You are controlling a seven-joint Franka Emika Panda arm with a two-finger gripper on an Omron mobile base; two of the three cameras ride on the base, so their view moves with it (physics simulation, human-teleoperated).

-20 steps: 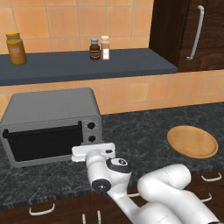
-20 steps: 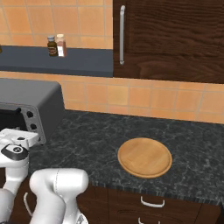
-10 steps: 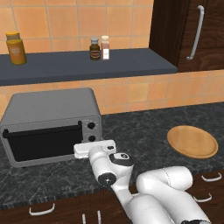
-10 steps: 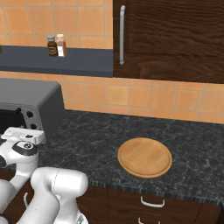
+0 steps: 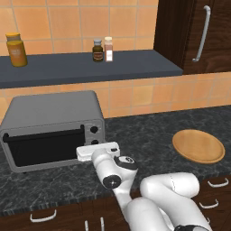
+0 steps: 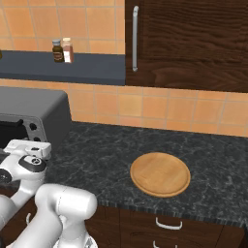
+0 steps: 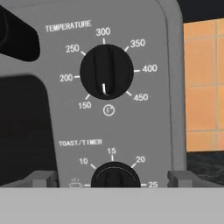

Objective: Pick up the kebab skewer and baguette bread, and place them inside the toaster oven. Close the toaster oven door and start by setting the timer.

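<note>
The grey toaster oven (image 5: 54,113) (image 6: 34,109) stands at the counter's left. The toaster oven door (image 5: 43,148) is up against the front, its dark glass (image 7: 22,127) giving no view inside. The kebab skewer and baguette bread are out of view. My gripper (image 5: 96,148) (image 6: 26,144) (image 7: 113,178) hovers close in front of the oven's right knob panel, open and holding nothing. In the hand view its fingertips (image 7: 41,178) flank the toast/timer knob (image 7: 115,174) without touching it. The temperature knob (image 7: 106,71) sits above.
A bare round wooden plate (image 5: 198,145) (image 6: 160,174) lies on the dark counter to the right. A shelf (image 5: 90,67) above the oven carries a jar (image 5: 16,49) and two small bottles (image 5: 103,49). A dark cabinet (image 5: 198,31) hangs at upper right.
My hand has edged forward and slightly up toward the oven's knob panel. The jaws have stayed open.
</note>
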